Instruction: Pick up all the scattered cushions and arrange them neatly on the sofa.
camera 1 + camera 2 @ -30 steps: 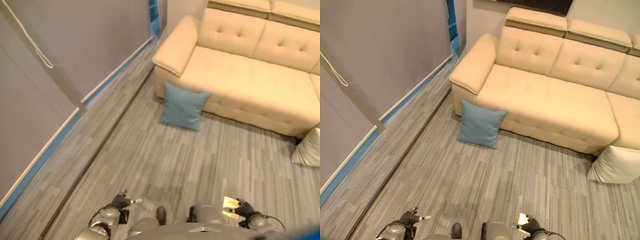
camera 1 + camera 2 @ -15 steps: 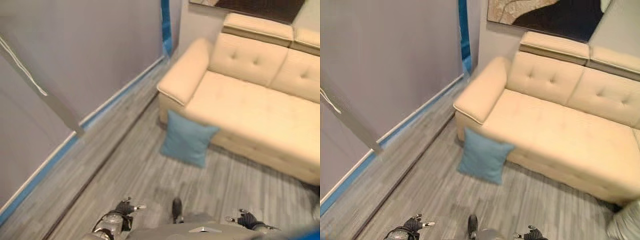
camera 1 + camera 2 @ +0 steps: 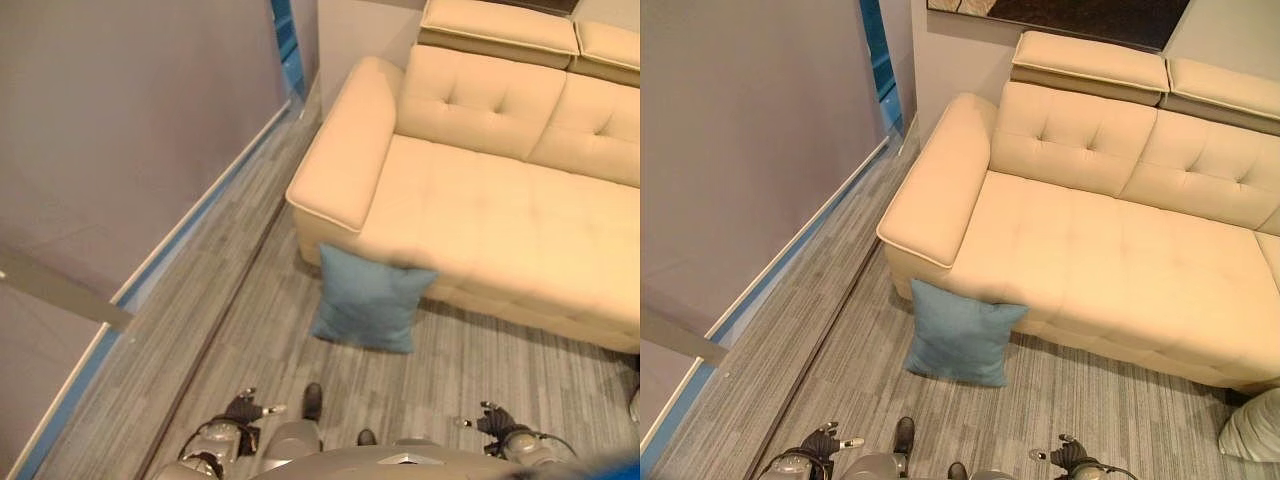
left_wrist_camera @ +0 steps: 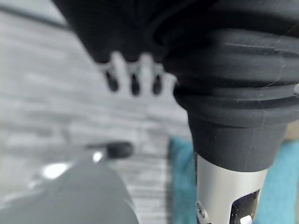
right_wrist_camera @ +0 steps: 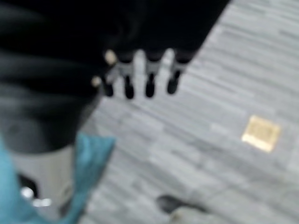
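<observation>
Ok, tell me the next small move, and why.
Probably step closer to the blue cushion, which leans on the floor against the sofa front. Both hands, left and right, hang open, low and empty, well short of it.

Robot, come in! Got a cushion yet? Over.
Left hand, right hand open, empty. Blue cushion on floor against sofa. White cushion by sofa's right.

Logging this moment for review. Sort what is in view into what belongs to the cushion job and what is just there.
Job: blue cushion leaning on the sofa front; pale cushion on the floor; sofa; left hand and right hand, both empty.

Just there: wall picture; yellow floor patch.
</observation>
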Robot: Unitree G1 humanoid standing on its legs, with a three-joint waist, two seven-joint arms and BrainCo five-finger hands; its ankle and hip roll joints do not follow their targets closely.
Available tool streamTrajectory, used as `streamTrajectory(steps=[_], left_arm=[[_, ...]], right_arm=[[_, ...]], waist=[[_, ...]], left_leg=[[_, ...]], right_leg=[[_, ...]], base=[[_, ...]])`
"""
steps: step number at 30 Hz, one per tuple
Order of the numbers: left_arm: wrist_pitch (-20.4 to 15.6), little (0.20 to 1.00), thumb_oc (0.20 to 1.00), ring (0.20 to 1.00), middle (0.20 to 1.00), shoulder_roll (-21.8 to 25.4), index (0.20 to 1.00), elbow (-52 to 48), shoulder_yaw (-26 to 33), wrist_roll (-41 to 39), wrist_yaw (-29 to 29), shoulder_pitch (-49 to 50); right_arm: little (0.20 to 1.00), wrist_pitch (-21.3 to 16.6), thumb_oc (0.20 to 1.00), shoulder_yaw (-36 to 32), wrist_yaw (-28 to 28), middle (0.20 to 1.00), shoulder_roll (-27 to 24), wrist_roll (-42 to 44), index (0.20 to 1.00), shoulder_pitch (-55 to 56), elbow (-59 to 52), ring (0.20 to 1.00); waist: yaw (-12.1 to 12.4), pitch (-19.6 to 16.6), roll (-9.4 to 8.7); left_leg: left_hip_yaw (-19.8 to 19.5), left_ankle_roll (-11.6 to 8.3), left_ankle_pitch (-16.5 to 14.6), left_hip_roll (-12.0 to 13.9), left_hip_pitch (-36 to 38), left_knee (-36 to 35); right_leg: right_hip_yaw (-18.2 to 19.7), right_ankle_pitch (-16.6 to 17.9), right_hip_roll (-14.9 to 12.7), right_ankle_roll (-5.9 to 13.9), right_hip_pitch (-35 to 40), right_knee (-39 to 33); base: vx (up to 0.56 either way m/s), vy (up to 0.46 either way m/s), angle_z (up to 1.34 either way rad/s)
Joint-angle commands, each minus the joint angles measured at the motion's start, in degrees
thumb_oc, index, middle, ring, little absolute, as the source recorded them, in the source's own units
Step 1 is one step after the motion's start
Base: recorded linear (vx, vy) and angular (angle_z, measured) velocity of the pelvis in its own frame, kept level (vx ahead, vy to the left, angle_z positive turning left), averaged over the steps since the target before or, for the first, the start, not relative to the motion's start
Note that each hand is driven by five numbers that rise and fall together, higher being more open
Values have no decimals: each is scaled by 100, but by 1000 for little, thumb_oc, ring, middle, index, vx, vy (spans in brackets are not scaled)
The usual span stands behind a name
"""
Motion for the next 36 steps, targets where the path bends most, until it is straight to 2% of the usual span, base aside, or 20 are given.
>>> streamTrajectory(steps=[1,4,7,11,12,15,17,18,19,20,21,22,24,25,28,30,31,33,35,36], left_arm=[[-111,1000,1000,1000,1000,245,1000,-122,83,35,57,-160],[-117,1000,1000,1000,1000,312,1000,-116,152,30,54,-197],[-127,1000,1000,1000,1000,319,1000,-75,209,59,72,-232],[-133,1000,1000,1000,1000,290,1000,-22,303,26,59,-194],[-147,1000,1000,1000,1000,273,1000,-30,273,24,32,-186],[-144,1000,1000,1000,1000,252,1000,-29,249,35,23,-176],[-122,1000,1000,1000,1000,171,1000,-24,204,35,2,-95],[-119,1000,1000,1000,1000,154,1000,-47,176,27,-9,-91],[-143,1000,1000,1000,1000,153,1000,-116,98,-3,18,-164],[-136,1000,1000,1000,1000,159,1000,-172,7,-7,9,-274],[-161,1000,1000,1000,1000,158,1000,-241,-50,-34,20,-354],[-149,1000,1000,1000,1000,165,1000,-263,-67,-64,22,-396],[-159,1000,1000,1000,1000,163,1000,-317,-102,-154,40,-453],[-175,1000,1000,1000,1000,169,1000,-347,-129,-155,31,-447],[-181,1000,1000,1000,1000,161,1000,-336,-217,-89,47,-449],[-193,1000,1000,1000,1000,163,1000,-274,-171,-101,34,-377],[-186,1000,1000,1000,1000,181,1000,-262,-181,-90,15,-384],[-226,1000,1000,1000,1000,352,1000,-311,-89,-79,53,-430],[-226,1000,1000,1000,1000,504,1000,-306,15,-74,94,-434],[-238,1000,1000,1000,1000,547,1000,-313,50,-87,113,-431]], right_arm=[[1000,-75,1000,114,-77,1000,-70,-24,1000,-172,-253,1000],[1000,-69,1000,78,-79,1000,-65,-53,1000,-259,-283,1000],[1000,-51,1000,65,-57,1000,-57,-65,1000,-286,-300,1000],[1000,-45,1000,118,-39,1000,-48,-165,1000,-273,-309,1000],[1000,-51,1000,124,-15,1000,-72,-154,1000,-209,-302,1000],[1000,-51,1000,110,-4,1000,-95,-132,1000,-165,-284,1000],[1000,-43,1000,82,18,1000,-155,-94,1000,-19,-209,1000],[1000,-54,1000,83,20,1000,-179,-57,1000,18,-199,1000],[1000,-97,1000,98,-24,1000,-205,-6,1000,45,-232,1000],[1000,-97,1000,93,-43,1000,-240,67,1000,44,-236,1000],[1000,-122,1000,105,-87,1000,-287,122,1000,20,-251,1000],[1000,-120,1000,116,-70,1000,-297,153,1000,0,-262,1000],[1000,-106,1000,100,-64,1000,-319,219,1000,-10,-265,1000],[1000,-112,1000,86,-63,1000,-330,255,1000,-18,-271,1000],[1000,-130,1000,61,-79,1000,-319,269,1000,29,-264,1000],[1000,-104,1000,43,-85,1000,-277,170,1000,-10,-285,1000],[1000,-123,1000,41,-65,1000,-258,183,1000,-11,-331,1000],[1000,-172,1000,17,-84,1000,-178,248,1000,-195,-522,1000],[1000,-162,1000,73,-107,1000,-134,177,1000,-334,-509,1000],[1000,-163,1000,87,-107,1000,-131,174,1000,-365,-512,1000]], waist=[[107,79,-325],[54,30,-338],[-101,102,-367],[-96,98,-433],[-187,60,-449],[-208,38,-446],[-268,-92,-373],[-303,-83,-350],[-331,-8,-349],[-315,117,-437],[-257,253,-509],[-240,293,-549],[-178,319,-559],[-193,272,-530],[-117,252,-393],[-125,226,-418],[-133,267,-447],[-64,376,-534],[26,383,-561],[44,389,-564]], left_leg=[[59,-177,-849,-235,-273,979],[60,-191,-1091,-242,-78,970],[-49,-189,-1337,-296,218,1071],[-33,-255,-1514,-229,581,975],[-216,-288,-1532,-177,699,871],[-289,-322,-1541,-119,771,849],[-489,-480,-1404,140,955,906],[-586,-577,-1165,208,844,1191],[-618,-702,-772,299,526,1703],[-569,-745,-587,341,71,2311],[-648,-694,-571,257,-234,2721],[-642,-661,-581,222,-323,2810],[-534,-613,-759,138,-509,2393],[-431,-568,-920,138,-517,1856],[-354,-581,-479,199,-729,874],[-462,-509,-742,42,-663,1137],[-343,-495,-755,-3,-702,1215],[-32,-350,-1126,-164,-758,1529],[216,-256,-1320,-154,-732,1660],[251,-235,-1342,-155,-705,1654]], right_leg=[[-187,1040,-813,352,-499,-44],[-422,1415,-1150,398,-797,-785],[-230,1705,-1154,523,-1070,-1226],[-718,1839,-1181,599,-1146,-1326],[-192,1783,-1048,550,-1161,-1115],[-57,1730,-974,511,-1162,-975],[-142,1566,-833,368,-1111,-682],[-68,1469,-737,268,-1065,-613],[-68,1351,-669,143,-994,-545],[-138,1341,-714,62,-936,-553],[-168,1304,-720,-15,-875,-583],[-189,1230,-669,-75,-838,-578],[-219,1151,-672,-19,-727,-631],[-226,1096,-668,29,-680,-684],[-225,951,-644,143,-500,-716],[-160,903,-846,260,-514,-523],[-171,1008,-939,318,-544,-426],[-88,1297,-1267,476,-729,-450],[-276,1639,-1498,548,-807,-517],[-334,1681,-1503,551,-838,-518]], base=[[154,65,-74],[197,-31,-50],[271,-18,-15],[244,-94,6],[338,-178,22],[189,-122,44],[381,-279,24],[186,-210,27],[61,-225,51],[-22,-240,53],[2,-239,52],[91,-192,39],[185,-70,15],[220,36,-9],[229,123,12],[210,230,-5],[166,355,-77],[108,361,-74],[93,218,-91],[97,174,-117]])
